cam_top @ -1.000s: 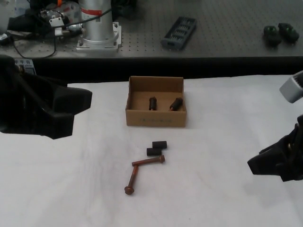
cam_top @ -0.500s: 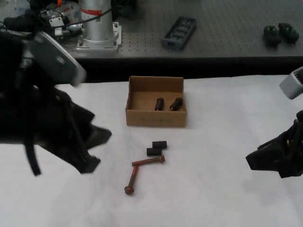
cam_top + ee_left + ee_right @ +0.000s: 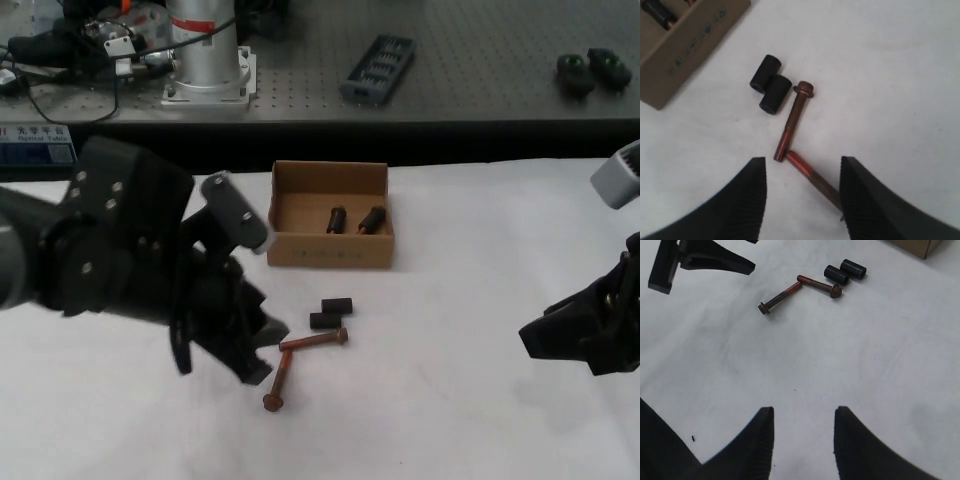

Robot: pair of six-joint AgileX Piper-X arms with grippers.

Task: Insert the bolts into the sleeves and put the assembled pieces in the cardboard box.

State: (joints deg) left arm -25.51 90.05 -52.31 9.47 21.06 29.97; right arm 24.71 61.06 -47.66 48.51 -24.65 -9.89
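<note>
Two copper-coloured bolts [image 3: 314, 340] [image 3: 277, 380] lie end to end in a bent line on the white cloth. Two loose black sleeves [image 3: 337, 305] [image 3: 325, 321] rest just beyond them. The cardboard box [image 3: 330, 254] holds two assembled pieces [image 3: 336, 219] [image 3: 372, 220]. My left gripper [image 3: 265, 352] is open, low beside the bolts. In the left wrist view the bolts [image 3: 795, 120] [image 3: 815, 180] and sleeves [image 3: 765, 72] [image 3: 776, 94] lie ahead of the gripper [image 3: 802, 200]. My right gripper [image 3: 804, 440] is open and holds nothing, far right of the bolts [image 3: 819, 286] [image 3: 780, 297].
A darker bench behind the cloth carries a metal column base [image 3: 205, 60], cables, a black rack [image 3: 378, 66] and dark knobs [image 3: 592, 70]. Open cloth lies between the bolts and the right arm [image 3: 585, 340].
The left arm has swung in from the far left and come down beside the bolts. One piece in the box shifted slightly to the right. The right arm barely moved.
</note>
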